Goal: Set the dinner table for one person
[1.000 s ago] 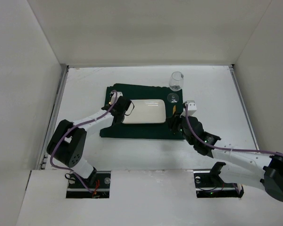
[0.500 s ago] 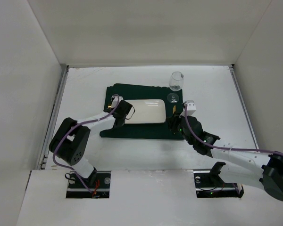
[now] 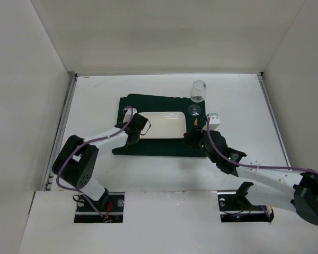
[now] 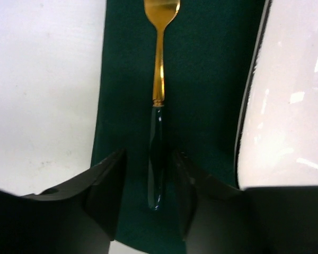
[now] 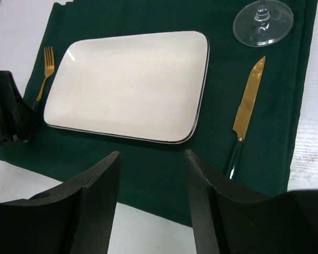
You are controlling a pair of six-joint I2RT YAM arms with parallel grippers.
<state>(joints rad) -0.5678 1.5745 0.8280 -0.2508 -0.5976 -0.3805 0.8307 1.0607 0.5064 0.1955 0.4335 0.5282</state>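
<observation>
Overall, the flat matte white dinner table (image 3: pixel 95 100) lay beneath both pairs of jaws. Left gripper (image 4: pixel 147 169) stood released astride the gold, dark-handled fork (image 4: pixel 158 79) on the green cloth placemat (image 4: pixel 201 79). Right gripper (image 5: pixel 151 169) gaped empty.

Plate (image 5: pixel 130 84) between fork (image 5: pixel 44 71) and knife (image 5: pixel 246 114) (on placemat (image 5: pixel 164 164))

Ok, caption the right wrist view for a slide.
White rectangular plate on dark green placemat, gold fork left, gold knife right, wine glass beyond.
</observation>
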